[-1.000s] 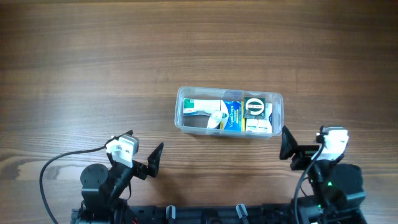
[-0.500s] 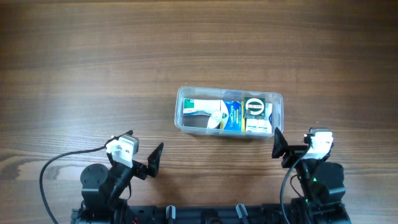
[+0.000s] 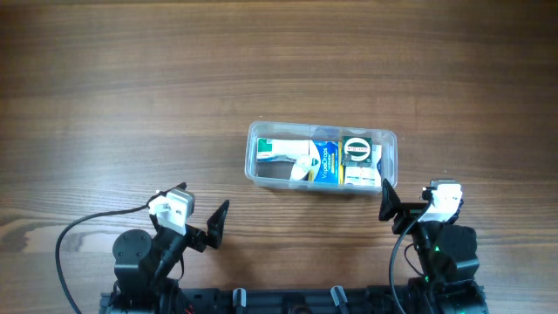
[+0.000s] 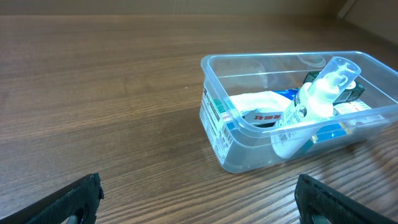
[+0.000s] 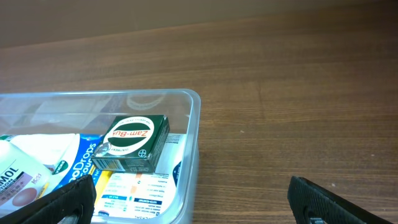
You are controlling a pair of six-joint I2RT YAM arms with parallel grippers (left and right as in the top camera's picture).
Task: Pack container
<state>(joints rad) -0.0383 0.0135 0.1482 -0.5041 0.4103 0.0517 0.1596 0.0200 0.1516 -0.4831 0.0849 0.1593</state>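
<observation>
The clear plastic container sits on the wooden table, right of centre. Inside lie a small white bottle with a clear cap, a blue drops packet, a green Zam-Buk box and a white and yellow box. The container also shows in the left wrist view and the right wrist view. My left gripper is open and empty, well to the front left of the container. My right gripper is open and empty, just in front of the container's right end.
Bare wooden tabletop surrounds the container. A black cable loops at the front left beside the left arm's base. A darker strip runs along the far edge in the right wrist view.
My right gripper has moved left and toward the container's right end. The left arm and the container have not moved.
</observation>
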